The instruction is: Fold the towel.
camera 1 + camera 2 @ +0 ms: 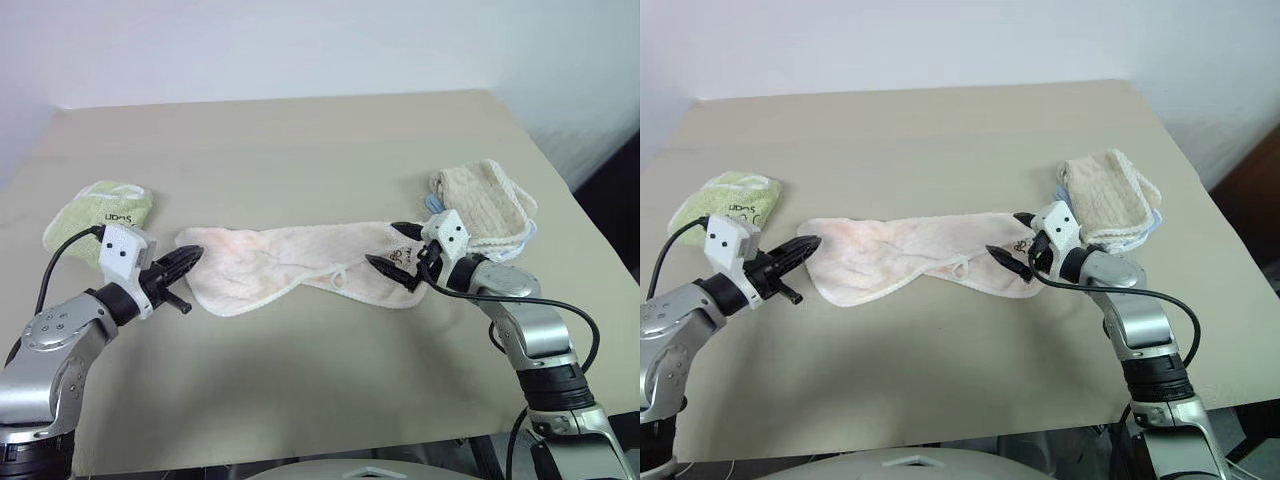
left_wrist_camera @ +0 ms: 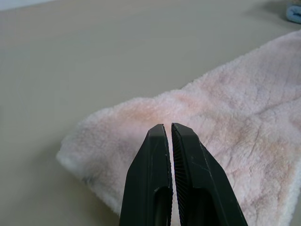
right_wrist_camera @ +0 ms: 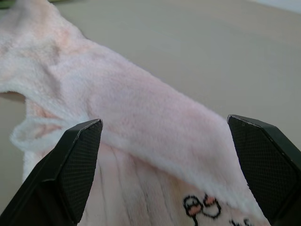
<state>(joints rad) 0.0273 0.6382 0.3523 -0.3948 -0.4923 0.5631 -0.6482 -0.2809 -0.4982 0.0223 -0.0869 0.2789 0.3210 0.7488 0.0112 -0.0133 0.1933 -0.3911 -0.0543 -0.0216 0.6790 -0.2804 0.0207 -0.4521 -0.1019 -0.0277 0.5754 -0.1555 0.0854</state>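
A beige table (image 1: 300, 130) is seen in both eye views, and on it the towel (image 1: 290, 262) is laid out long and narrow across the middle, from the robot's left to its right. A light green towel (image 1: 100, 212) with dark lettering is seen near the left end, and a cream ribbed towel (image 1: 488, 205) with blue trim lies just behind the right end.

The fine texture is given by the wrist views and not by the eye views. In the left wrist view the pale pink terry pile and a rounded end of the towel are shown. In the right wrist view a folded-over ridge with whitish edging, a small cord loop (image 3: 33, 128) and a small dark printed logo (image 3: 202, 207) are made visible.

The towel is crumpled and partly doubled over along its length, not flat.

The left gripper (image 2: 169, 134) is clenched, its fingers pressed together with nothing between them, and it is held just above the left end of the towel. The right gripper (image 3: 164, 155) is spread wide, one finger on each side of the right end near the logo, and nothing is grasped.
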